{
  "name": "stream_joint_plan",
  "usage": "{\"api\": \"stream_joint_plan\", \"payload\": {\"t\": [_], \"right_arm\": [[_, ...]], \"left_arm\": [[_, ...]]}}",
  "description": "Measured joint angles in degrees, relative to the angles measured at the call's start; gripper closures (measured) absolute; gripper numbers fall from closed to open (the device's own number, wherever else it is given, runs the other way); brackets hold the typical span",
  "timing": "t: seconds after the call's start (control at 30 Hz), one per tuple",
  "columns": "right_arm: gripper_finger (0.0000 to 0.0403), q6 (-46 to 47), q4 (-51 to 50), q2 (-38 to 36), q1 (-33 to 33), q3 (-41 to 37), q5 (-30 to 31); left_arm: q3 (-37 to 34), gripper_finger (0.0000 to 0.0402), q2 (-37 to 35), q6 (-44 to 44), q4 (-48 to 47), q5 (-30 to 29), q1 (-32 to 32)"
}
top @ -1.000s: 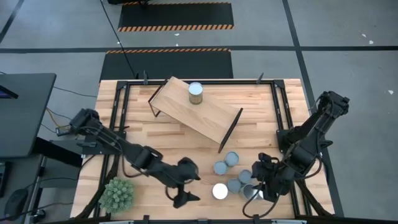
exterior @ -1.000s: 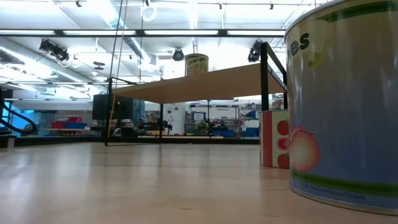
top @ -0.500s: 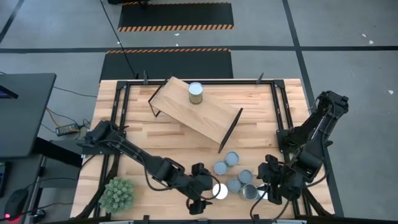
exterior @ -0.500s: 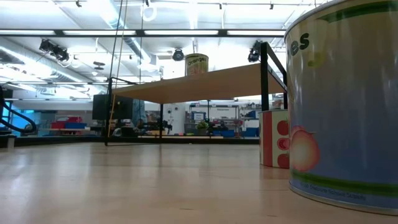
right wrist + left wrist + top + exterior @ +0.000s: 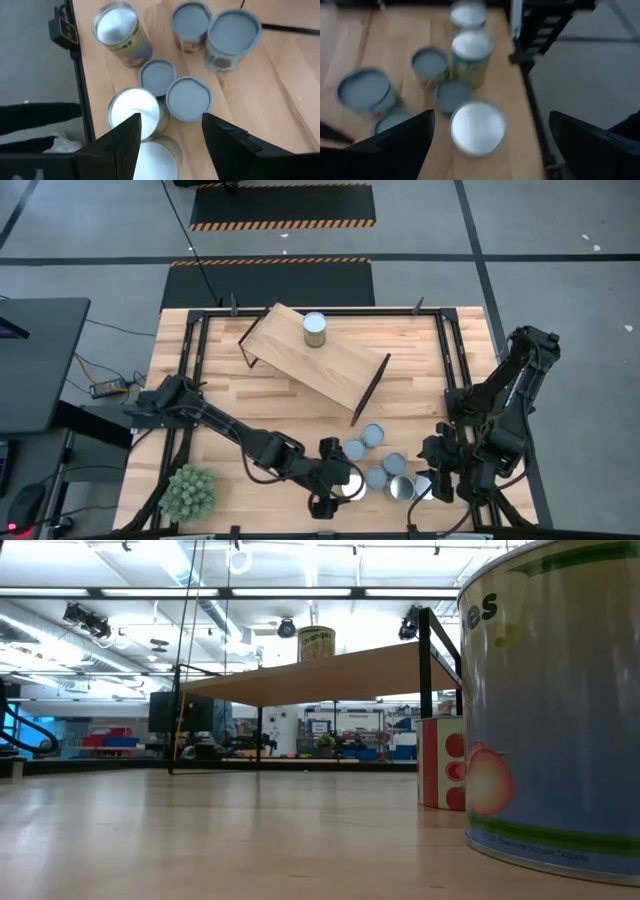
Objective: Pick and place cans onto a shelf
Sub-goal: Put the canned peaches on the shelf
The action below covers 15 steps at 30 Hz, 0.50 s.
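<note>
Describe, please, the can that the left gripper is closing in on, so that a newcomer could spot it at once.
Start from the slanted wooden shelf and go to the cluster of cans near the table's front edge. The can sits at that cluster's left end, between the open fingers of the left gripper. Its top is bright white-silver, unlike the blue-grey lids right beside it.

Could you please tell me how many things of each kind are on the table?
Cans: 8 (seven clustered on the table, one on the shelf)
Shelf: 1
Plant: 1
Total: 10
</note>
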Motion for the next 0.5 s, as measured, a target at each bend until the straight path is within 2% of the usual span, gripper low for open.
{"api": "stream_joint_plan", "payload": {"t": [0.23, 0.5], "right_arm": [[0.0186, -0.2, -0.9, -0.9, 0.1, 0.0, 0.3], [0.0186, -0.1, -1.9, -3.4, 0.2, 0.0, 3.6]], "left_arm": [[-2.3, 0.0006, 0.9, -1.6, 3.9, -1.9, 0.1], [-2.4, 0.0006, 3.3, 5.4, 5.6, -5.0, -0.5]]}}
